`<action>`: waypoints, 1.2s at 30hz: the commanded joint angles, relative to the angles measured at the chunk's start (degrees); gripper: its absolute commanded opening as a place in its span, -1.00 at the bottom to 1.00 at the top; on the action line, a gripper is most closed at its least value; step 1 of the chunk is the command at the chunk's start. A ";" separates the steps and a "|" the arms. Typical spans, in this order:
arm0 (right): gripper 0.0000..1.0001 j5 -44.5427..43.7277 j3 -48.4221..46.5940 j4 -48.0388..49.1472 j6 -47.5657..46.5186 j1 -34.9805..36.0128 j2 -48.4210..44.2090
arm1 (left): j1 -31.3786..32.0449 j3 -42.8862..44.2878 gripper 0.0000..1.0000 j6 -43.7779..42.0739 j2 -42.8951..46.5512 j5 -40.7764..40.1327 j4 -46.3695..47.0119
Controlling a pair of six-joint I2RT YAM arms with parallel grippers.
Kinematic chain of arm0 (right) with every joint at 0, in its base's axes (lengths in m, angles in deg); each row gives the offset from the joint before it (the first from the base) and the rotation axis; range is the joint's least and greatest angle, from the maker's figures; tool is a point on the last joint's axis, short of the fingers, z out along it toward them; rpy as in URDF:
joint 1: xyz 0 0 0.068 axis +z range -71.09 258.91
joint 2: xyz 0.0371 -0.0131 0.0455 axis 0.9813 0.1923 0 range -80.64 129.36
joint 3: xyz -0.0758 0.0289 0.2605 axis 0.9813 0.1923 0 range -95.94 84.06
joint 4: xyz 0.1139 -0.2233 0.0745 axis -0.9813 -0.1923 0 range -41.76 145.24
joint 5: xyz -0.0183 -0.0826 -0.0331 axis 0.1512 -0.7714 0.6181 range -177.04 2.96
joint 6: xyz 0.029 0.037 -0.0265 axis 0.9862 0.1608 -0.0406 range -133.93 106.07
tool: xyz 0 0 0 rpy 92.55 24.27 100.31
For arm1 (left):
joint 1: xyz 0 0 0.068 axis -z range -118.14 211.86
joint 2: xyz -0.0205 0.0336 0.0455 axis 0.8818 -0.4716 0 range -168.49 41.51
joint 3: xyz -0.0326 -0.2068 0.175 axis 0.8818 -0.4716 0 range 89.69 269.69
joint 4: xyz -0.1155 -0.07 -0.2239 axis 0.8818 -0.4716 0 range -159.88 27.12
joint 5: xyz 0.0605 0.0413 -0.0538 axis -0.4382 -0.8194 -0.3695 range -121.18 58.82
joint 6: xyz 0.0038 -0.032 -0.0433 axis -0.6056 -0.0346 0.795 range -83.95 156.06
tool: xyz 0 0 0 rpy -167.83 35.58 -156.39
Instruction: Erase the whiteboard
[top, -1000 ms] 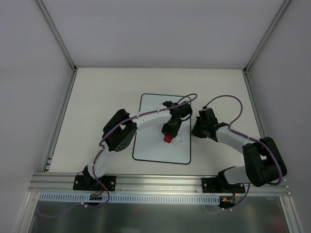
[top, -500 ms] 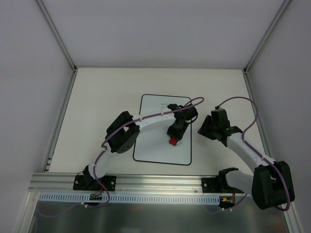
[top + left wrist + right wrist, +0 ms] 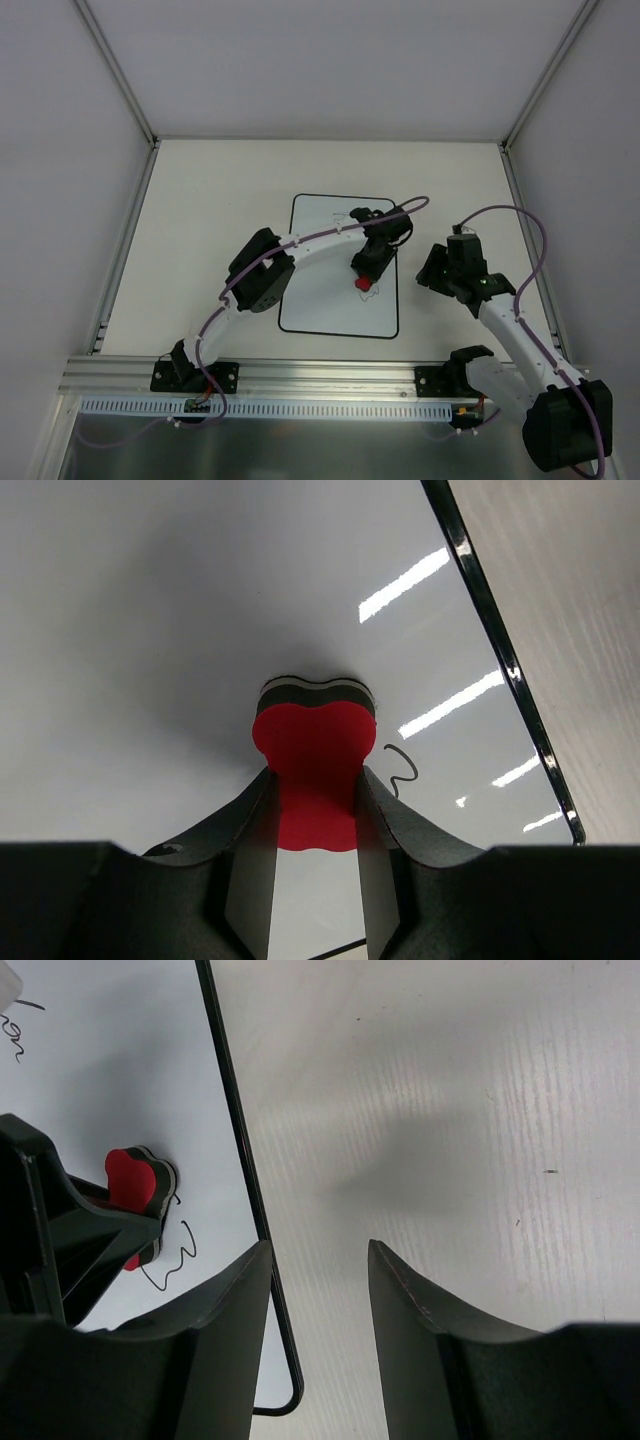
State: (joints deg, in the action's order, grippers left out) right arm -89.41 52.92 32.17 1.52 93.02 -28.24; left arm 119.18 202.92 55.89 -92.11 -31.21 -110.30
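Whiteboard (image 3: 320,300) lies flat on the bench (image 3: 200,200), near the middle and slightly toward our bases, its long sides running away from us and its thin black border with rounded corners showing all round; our left arm (image 3: 310,240) arches over it from the left, and our left fingers (image 3: 364,273) point down at its right half; these fingers are closed on a small red eraser (image 3: 313,735), one finger on each side of its narrow waist, and the eraser's dark-and-pale layered end rests against the white surface; just beside the eraser, toward the board's right edge, we see a small dark scribble (image 3: 398,770) of looping handwriting; from the right wrist view the same wavy mark sits directly next to the eraser, between it and the border; that view also catches a few further dark strokes (image 3: 12,1035) at its upper left corner, farther up the board; bright strips of light reflect in the glossy surface near the border; our right fingers (image 3: 434,272) are spread apart and hold nothing, with bare bench visible between them; they hang over the bench just to the right of the board's right edge, toward its near right corner, apart from the left fingers; we cannot tell whether their tips touch the bench.
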 commanded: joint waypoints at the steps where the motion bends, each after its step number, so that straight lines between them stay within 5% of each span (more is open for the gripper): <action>1: -0.06 -0.88 0.55 -1.28 -1.47 -1.10 -1.77 | 3.76 -2.13 -1.00 -1.99 -2.17 4.43 -0.31; 15: -0.33 7.20 2.83 4.60 1.08 -1.45 3.85 | -3.62 -13.92 -1.00 7.06 7.31 -9.28 -1.01; 36: -0.32 5.53 -3.32 16.21 2.75 5.75 24.14 | -19.08 4.01 -1.00 -2.16 1.62 -10.08 -1.10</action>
State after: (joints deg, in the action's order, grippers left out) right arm -83.14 51.65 45.59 3.48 98.03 -5.72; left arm 99.95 203.27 56.85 -87.70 -40.89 -110.27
